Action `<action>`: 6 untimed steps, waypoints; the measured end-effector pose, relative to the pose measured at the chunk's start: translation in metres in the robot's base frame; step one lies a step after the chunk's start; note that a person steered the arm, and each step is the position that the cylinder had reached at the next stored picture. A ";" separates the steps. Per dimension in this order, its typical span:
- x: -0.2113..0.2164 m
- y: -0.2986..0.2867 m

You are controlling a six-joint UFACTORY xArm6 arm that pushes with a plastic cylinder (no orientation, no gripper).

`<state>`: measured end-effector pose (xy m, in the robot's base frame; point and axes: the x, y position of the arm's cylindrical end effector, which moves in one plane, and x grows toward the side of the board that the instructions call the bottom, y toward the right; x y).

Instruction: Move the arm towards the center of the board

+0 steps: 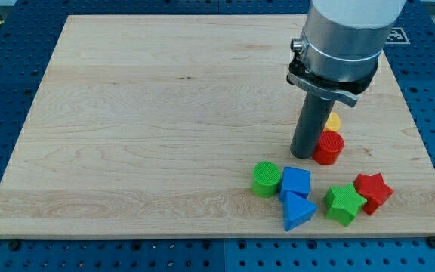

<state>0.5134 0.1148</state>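
Observation:
My tip (303, 155) rests on the wooden board (149, 113) at the view's right of centre. It touches or nearly touches the left side of a red cylinder (328, 147). A yellow block (333, 120), shape unclear, is partly hidden behind the rod and the red cylinder. Below the tip lie a green cylinder (266, 179), a blue cube-like block (296, 182) and a blue triangular block (298, 212). A green star (343, 204) and a red star (373, 192) sit at the view's lower right.
The board lies on a blue perforated table (6, 83). The arm's grey body (346, 38) hangs over the board's upper right. The blocks cluster near the board's bottom edge at the right.

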 end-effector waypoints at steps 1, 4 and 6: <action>-0.006 -0.031; -0.007 -0.120; -0.002 -0.121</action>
